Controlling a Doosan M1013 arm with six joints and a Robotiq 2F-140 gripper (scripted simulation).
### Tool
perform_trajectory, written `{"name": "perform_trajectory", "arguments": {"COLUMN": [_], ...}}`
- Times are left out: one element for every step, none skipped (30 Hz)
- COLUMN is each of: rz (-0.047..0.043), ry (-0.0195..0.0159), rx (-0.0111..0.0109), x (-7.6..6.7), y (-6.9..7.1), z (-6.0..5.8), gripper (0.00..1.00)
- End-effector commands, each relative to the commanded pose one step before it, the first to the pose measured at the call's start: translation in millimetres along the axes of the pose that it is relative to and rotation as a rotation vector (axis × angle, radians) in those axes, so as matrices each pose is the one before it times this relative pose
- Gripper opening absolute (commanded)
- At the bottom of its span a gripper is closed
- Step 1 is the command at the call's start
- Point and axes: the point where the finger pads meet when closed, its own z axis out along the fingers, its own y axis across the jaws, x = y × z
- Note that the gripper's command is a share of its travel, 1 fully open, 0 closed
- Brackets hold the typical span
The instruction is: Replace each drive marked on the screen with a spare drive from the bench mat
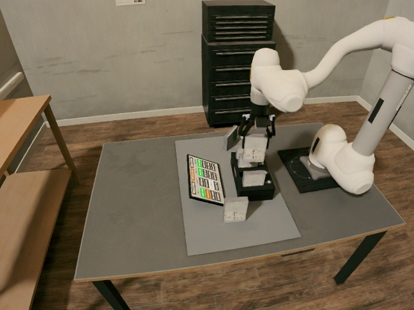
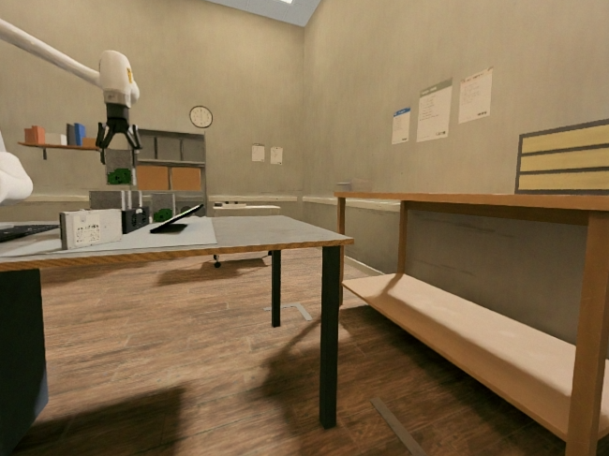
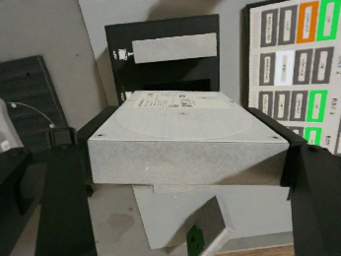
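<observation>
In the top view, the claw (image 1: 255, 146) (image 2: 119, 159) (image 3: 181, 122) pinches a pale drive (image 1: 255, 151) (image 2: 119, 166) (image 3: 187, 162) by its two opposite sides, above the far part of a black dock (image 1: 255, 193) (image 2: 136, 218) (image 3: 163, 26). The dock rests on the grey mat (image 1: 238, 238) (image 2: 202, 230) (image 3: 261, 212), between the middle of the surface (image 1: 137, 220) (image 2: 284, 228) and its far edge. One drive (image 1: 253, 178) (image 3: 174, 48) stands in the dock's near end, and more pale drives (image 1: 246, 160) show beneath the held one, partly hidden. On the mat, a spare drive (image 1: 235, 209) (image 2: 91, 228) stands upright on the near side of the dock, while another drive (image 1: 230, 138) (image 2: 163, 207) (image 3: 212, 226) stands beyond it toward the far edge. The screen (image 1: 206, 179) (image 2: 177, 218) (image 3: 296, 49) is propped beside the dock, on the side of the surface's left edge, with green, orange and white cells lit. In the exterior view, the held drive hangs upright over the dock, its green board at the lower end and a gap between it and the drives below. The low-angled screen has its raised edge toward the right of this view. In the wrist view, both fingers press the ends of the held drive, whose labelled face shows. Past it lie the dock, with its end drive seated, and the screen; the drive near the far edge shows its green board below.
</observation>
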Motion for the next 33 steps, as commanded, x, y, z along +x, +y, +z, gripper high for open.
{"name": "perform_trajectory", "arguments": {"rz": [-0.01278,0.00000,0.00000,-0.00430,-0.00417,-0.00404,-0.00391,-0.00378,-0.00366,-0.00354,-0.00341,-0.00329,-0.00317,-0.00306,-0.00294,-0.00283,-0.00271,-0.00260,0.00000,0.00000,-0.00249,-0.00238,-0.00228,-0.00217,-0.00207,-0.00197,-0.00187,-0.00177,-0.00168,-0.00158,-0.00149,-0.00140,-0.00132], "ry": [0.00085,0.00000,0.00000,0.00000,0.00000,0.00000,0.00000,0.00000,0.00000,0.00000,0.00000,0.00000,0.00000,0.00000,0.00000,0.00000,0.00000,0.00000,0.00000,0.00000,0.00000,0.00000,0.00000,0.00000,0.00000,0.00000,0.00000,0.00000,0.00000,0.00000,0.00000,0.00000,0.00000], "rx": [-0.00083,0.00000,0.00000,0.00000,0.00000,0.00000,0.00000,0.00000,0.00000,0.00000,0.00000,0.00000,0.00000,0.00000,0.00000,0.00000,0.00000,0.00000,0.00000,0.00000,0.00000,0.00000,0.00000,0.00000,0.00000,0.00000,0.00000,0.00000,0.00000,0.00000,0.00000,0.00000,0.00000], "x": [-0.51,0.00,0.00,-0.23,-0.22,-0.21,-0.21,-0.20,-0.19,-0.19,-0.18,-0.18,-0.17,-0.16,-0.16,-0.15,-0.15,-0.14,0.00,0.00,-0.13,-0.13,-0.12,-0.12,-0.11,-0.11,-0.10,-0.10,-0.09,-0.09,-0.08,-0.08,-0.07], "y": [0.49,0.00,0.00,0.07,0.06,0.06,0.06,0.05,0.05,0.05,0.05,0.04,0.04,0.04,0.04,0.04,0.03,0.03,0.00,0.00,0.03,0.03,0.03,0.03,0.02,0.02,0.02,0.02,0.02,0.02,0.02,0.02,0.01], "z": [-0.55,0.00,0.00,0.00,0.00,0.00,0.00,0.00,0.00,0.00,0.00,0.00,0.00,0.00,0.00,0.00,0.00,0.00,0.00,0.00,0.00,0.00,0.00,0.00,0.00,0.00,0.00,0.00,0.00,0.00,0.00,0.00,0.00], "gripper": [0.10,0.10,0.10,0.10,0.10,0.10,0.10,0.10,0.10,0.10,0.10,0.10,0.10,0.10,0.10,0.10,0.10,0.10,0.10,0.10,0.10,0.10,0.10,0.10,0.10,0.10,0.10,0.10,0.10,0.10,0.10,0.10,0.10]}}
